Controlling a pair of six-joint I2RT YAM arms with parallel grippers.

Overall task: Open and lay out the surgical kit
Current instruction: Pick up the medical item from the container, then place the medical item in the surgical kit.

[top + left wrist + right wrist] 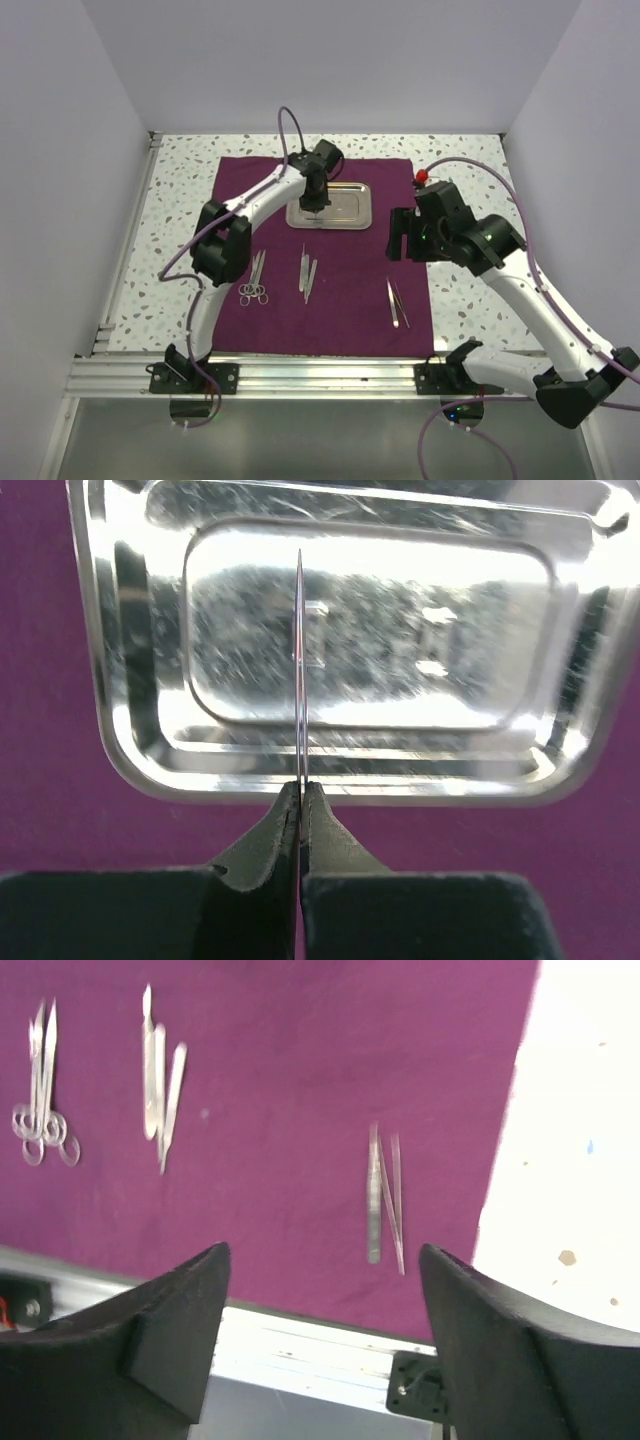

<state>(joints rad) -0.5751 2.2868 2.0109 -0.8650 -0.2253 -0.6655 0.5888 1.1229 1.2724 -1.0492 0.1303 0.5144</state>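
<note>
Purple cloth (350,290) lies spread flat on the table, with a steel tray (352,208) at its far edge and scissors (254,283) and tweezers (397,302) nearer the arms, while the left gripper (301,790) pinches a thin silver tool (299,660) over the tray and the right gripper (325,1252) hangs wide open above the tweezers.

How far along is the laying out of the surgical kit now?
Done: the dark purple cloth wrap lies spread, three groups of thin silver instruments on it. In hand: the left end effector grips one thin silver tool above the shiny rectangular steel tray. Left, probably: setting it down.
</note>
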